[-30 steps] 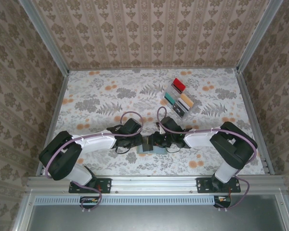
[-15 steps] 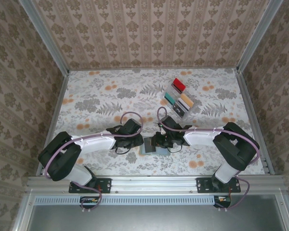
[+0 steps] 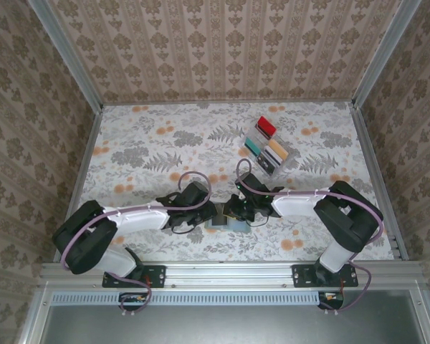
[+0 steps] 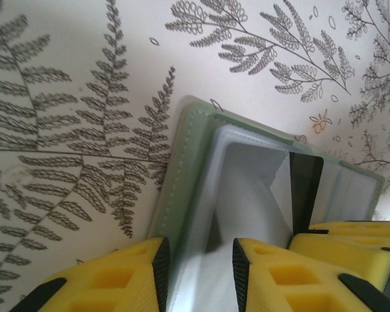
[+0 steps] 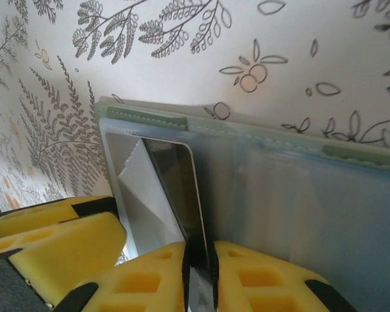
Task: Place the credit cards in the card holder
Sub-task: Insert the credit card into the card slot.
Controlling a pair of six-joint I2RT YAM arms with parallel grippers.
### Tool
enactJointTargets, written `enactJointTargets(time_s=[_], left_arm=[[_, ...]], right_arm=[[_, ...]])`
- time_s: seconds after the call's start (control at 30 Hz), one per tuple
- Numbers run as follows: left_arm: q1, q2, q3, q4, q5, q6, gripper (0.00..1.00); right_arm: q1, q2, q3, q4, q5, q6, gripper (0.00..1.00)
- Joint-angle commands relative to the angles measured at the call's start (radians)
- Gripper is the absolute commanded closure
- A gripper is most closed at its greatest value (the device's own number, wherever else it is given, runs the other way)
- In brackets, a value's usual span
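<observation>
The right jaws pinch a dark credit card [image 5: 179,188], its tip in a clear slot of the card holder [image 5: 146,117], while the left jaws are part open over that holder's edge on the counter [image 5: 312,39].

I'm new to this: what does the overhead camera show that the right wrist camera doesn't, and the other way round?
Overhead: the left arm and right arm meeting over one spot, and farther back a clear plastic compartmented tray with a red card, a teal card and a tan card.
Right wrist: close up, yellow foam fingers pinching a dark thin plastic card edge-on, its far end in a clear sleeve of the sage-green folding wallet.
Both: that wallet lying on the leaf-patterned tabletop.
</observation>
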Motion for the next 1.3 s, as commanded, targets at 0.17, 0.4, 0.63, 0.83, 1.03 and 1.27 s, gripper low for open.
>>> enactJointTargets(time_s=[0.17, 0.4, 0.63, 0.83, 1.03, 1.27], left_arm=[[-0.012, -0.015, -0.035, 0.035, -0.014, -0.058, 0.66], [-0.002, -0.033, -0.032, -0.005, -0.042, -0.043, 0.66], [0.002, -0.025, -0.03, 0.001, -0.032, -0.035, 0.66], [0.001, -0.013, -0.031, 0.008, -0.024, -0.031, 0.66], [-0.002, 0.012, -0.027, 0.021, -0.013, -0.033, 0.66], [-0.004, -0.003, -0.031, 0.003, -0.034, -0.038, 0.67]], right_arm=[[0.021, -0.011, 0.056, -0.126, 0.031, -0.012, 0.73], [0.021, -0.074, 0.085, -0.244, 0.071, -0.076, 0.71], [0.024, -0.026, 0.088, -0.199, 0.028, -0.074, 0.79], [0.027, 0.018, 0.099, -0.15, -0.006, -0.08, 0.84], [0.043, 0.06, 0.104, -0.054, -0.065, -0.081, 0.86], [0.043, 0.033, 0.114, -0.101, -0.038, -0.096, 0.85]])
